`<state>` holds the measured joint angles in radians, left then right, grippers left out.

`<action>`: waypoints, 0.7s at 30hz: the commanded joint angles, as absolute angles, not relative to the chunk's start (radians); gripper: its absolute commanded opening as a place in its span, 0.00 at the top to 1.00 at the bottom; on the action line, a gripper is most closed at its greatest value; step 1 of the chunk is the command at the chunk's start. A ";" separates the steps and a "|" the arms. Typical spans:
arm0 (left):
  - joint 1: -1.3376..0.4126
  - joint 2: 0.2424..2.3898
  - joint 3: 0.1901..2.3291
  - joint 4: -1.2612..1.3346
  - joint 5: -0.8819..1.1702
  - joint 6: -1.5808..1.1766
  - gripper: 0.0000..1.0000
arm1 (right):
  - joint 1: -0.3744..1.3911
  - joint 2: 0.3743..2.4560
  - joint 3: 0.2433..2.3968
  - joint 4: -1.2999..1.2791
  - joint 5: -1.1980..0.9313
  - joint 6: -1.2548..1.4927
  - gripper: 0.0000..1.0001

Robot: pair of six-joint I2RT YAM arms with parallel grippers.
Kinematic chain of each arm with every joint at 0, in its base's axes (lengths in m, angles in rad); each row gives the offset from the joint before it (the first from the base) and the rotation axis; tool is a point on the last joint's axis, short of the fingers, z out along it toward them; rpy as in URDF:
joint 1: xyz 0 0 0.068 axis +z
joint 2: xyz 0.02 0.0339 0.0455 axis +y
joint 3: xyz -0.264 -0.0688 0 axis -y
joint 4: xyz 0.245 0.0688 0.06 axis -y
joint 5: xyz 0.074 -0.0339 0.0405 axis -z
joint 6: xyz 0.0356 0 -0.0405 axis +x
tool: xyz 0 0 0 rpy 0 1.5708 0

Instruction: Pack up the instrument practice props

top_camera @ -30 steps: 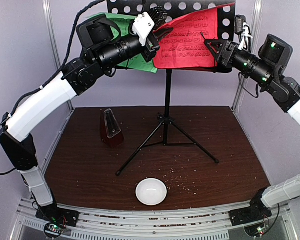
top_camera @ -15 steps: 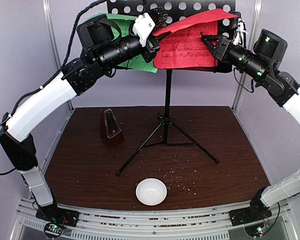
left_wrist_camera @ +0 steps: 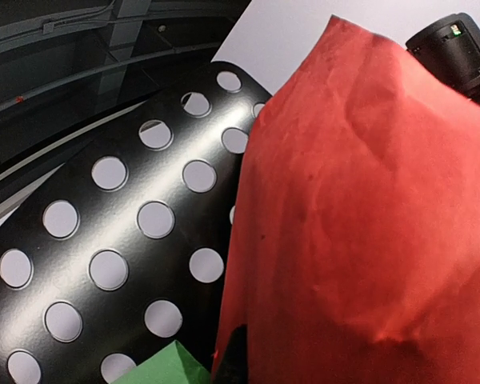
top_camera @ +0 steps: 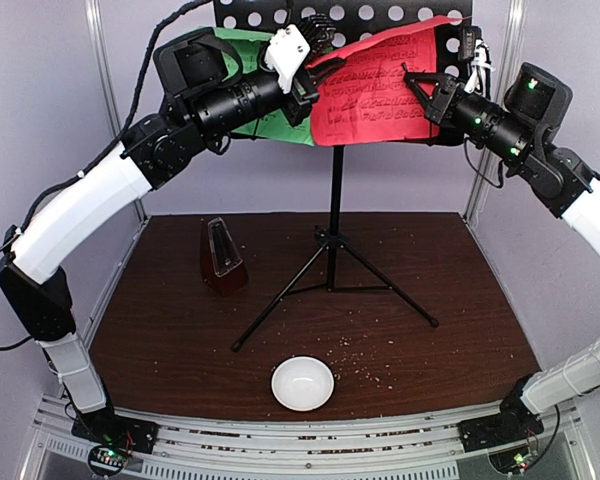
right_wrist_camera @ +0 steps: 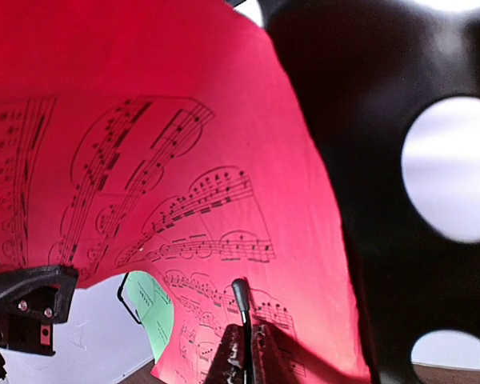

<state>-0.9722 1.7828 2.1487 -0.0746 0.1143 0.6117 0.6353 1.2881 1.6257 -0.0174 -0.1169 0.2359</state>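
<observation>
One music stand (top_camera: 335, 200), long axis vertical

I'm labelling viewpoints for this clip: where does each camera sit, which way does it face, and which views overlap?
Top external: above and behind the bases, looking down at the table, music stand and both arms.
Left wrist: on the left gripper, facing the stand's perforated desk and the red sheet, blank side; own fingers barely show.
Right wrist: on the right gripper, facing the red sheet's printed side; own fingers, closed, at the bottom.
Shared: both wrist views show the red sheet, stand desk and green sheet.
</observation>
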 commanded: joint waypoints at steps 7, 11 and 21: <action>-0.966 1.796 2.210 -0.074 0.075 0.570 1.00 | 0.640 1.190 1.444 0.229 -0.172 0.171 1.00; -0.966 1.773 2.212 -0.122 0.127 0.515 1.00 | 0.640 1.182 1.422 0.263 -0.160 0.184 1.00; -0.966 1.616 2.036 -0.187 0.229 0.339 1.00 | 0.639 1.185 1.380 0.306 -0.125 0.215 1.00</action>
